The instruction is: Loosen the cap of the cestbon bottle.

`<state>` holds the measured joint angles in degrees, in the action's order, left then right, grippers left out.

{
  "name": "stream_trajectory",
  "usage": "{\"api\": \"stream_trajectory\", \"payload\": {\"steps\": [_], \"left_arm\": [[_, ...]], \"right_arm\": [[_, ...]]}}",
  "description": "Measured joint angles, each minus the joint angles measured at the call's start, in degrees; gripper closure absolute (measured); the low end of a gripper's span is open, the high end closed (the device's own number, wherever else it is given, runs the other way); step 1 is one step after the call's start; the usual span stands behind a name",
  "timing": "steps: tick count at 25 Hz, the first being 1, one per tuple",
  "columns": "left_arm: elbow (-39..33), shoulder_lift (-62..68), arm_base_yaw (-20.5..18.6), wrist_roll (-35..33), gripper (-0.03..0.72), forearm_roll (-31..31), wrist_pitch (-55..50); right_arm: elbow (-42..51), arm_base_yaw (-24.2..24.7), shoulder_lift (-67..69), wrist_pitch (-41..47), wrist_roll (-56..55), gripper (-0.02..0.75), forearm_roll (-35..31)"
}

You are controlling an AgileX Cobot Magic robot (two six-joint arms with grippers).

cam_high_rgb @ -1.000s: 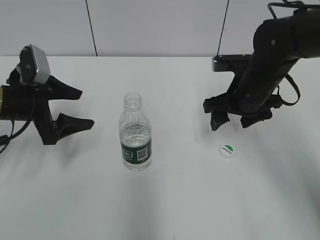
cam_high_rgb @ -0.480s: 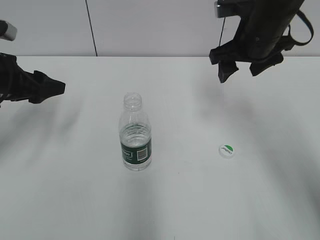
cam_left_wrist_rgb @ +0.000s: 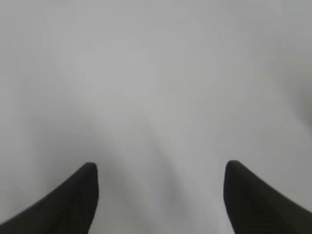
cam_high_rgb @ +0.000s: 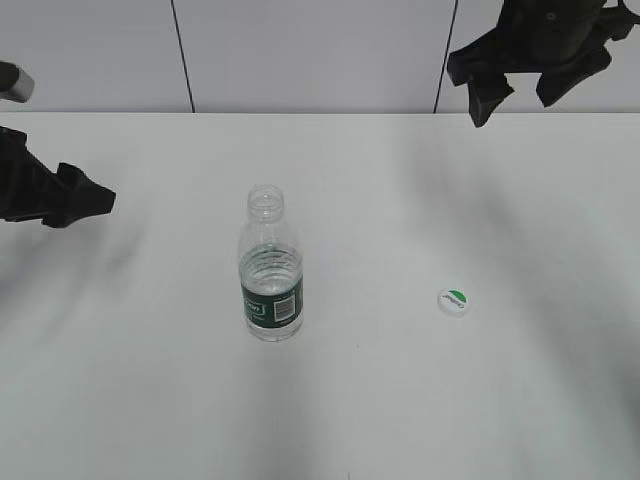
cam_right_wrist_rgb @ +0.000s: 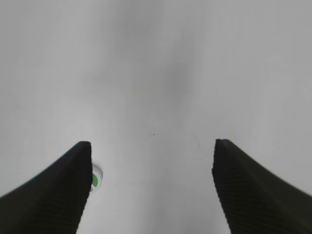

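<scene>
The cestbon bottle (cam_high_rgb: 270, 269), clear with a dark green label band, stands upright and uncapped in the middle of the white table (cam_high_rgb: 400, 400). The cap (cam_high_rgb: 453, 300), white with a green mark, lies on the table to the bottle's right; its edge also shows in the right wrist view (cam_right_wrist_rgb: 95, 179) beside the left finger. My left gripper (cam_high_rgb: 80, 203) is open and empty at the far left, well away from the bottle; in the left wrist view (cam_left_wrist_rgb: 161, 168) it sees only bare table. My right gripper (cam_high_rgb: 520, 95) is open and empty, raised high at the upper right, and in the right wrist view (cam_right_wrist_rgb: 151, 146) its fingers spread wide.
A pale wall with dark vertical seams (cam_high_rgb: 182, 55) runs behind the table's far edge. Nothing else stands on the table.
My right arm has risen from just above the cap to the top right. My left arm has drawn back to the left edge. The bottle and cap have not moved.
</scene>
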<state>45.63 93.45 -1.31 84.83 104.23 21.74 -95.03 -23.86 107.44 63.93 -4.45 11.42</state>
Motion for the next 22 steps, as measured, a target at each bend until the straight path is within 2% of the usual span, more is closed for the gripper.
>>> {"api": "stream_trajectory", "payload": {"steps": [3, 5, 9, 12, 17, 22], "left_arm": [[0.24, -0.4, 0.0, -11.07, 0.21, 0.78, -1.51], [0.24, -1.35, 0.0, -13.69, 0.21, 0.88, -3.81], [0.28, -3.65, 0.0, -13.98, 0.21, 0.57, -13.08], [0.28, -5.69, -0.07, -13.98, 0.214, -3.39, -17.42], [0.35, -9.99, -0.07, -13.87, 0.243, -13.08, -12.63], [0.35, -12.51, -0.07, -10.63, 0.261, -14.96, -6.34]], "right_arm": [[-0.06, 0.0, -0.81, -0.17, 0.04, 0.146, 0.04], [-0.06, 0.0, -1.03, 0.06, 0.04, 0.146, 0.3], [-0.06, 0.0, -1.83, 0.95, 0.04, 0.146, 0.66], [-0.06, 0.14, -3.37, 1.72, 0.04, 0.146, 0.84], [1.95, 2.16, -8.19, 1.98, 0.11, 0.146, 0.09], [9.42, 5.03, -15.79, -0.62, 0.86, 0.146, 0.21]]}}
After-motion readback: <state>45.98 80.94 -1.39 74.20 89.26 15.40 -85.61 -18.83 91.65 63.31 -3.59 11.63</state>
